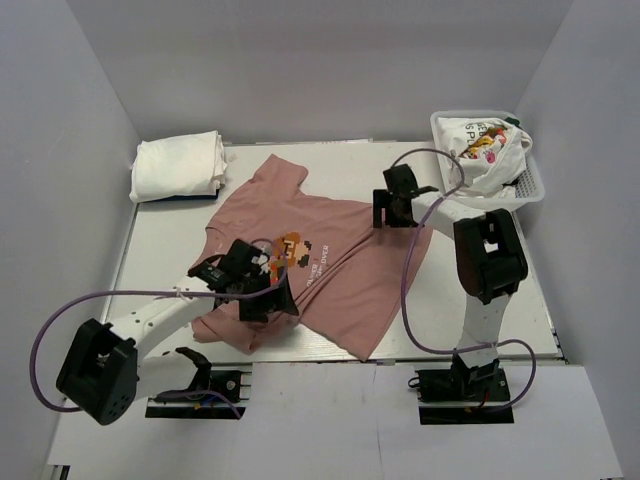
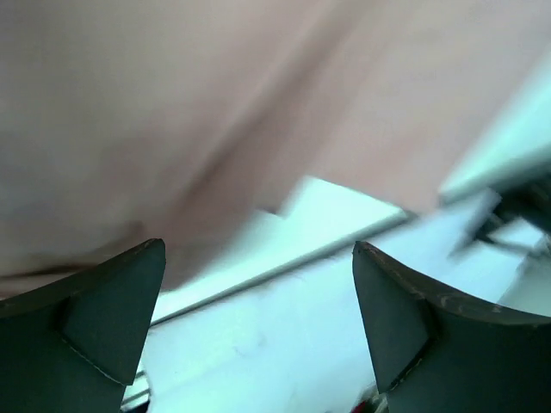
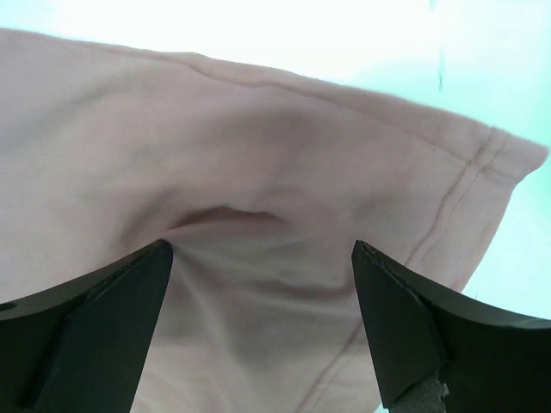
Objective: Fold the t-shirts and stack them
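A dusty-pink t-shirt [image 1: 345, 270] with a pixel-art print lies spread across the middle of the table. My left gripper [image 1: 268, 300] hovers open over its near-left edge. In the left wrist view the blurred pink cloth [image 2: 215, 112] fills the top and bare table shows between the open jaws [image 2: 258, 258]. My right gripper [image 1: 396, 214] is open over the shirt's back hem corner. The right wrist view shows both tips pressing into the wrinkled cloth [image 3: 258, 155], nothing pinched between them [image 3: 263, 254]. Folded white t-shirts [image 1: 178, 165] are stacked at the back left. A white printed tee [image 1: 482, 150] lies in the basket.
The white mesh basket [image 1: 528, 186] stands at the back right corner. Grey walls close in the table on the left, back and right. Purple cables loop beside both arms. The table's white front strip [image 1: 330, 410] lies between the arm bases.
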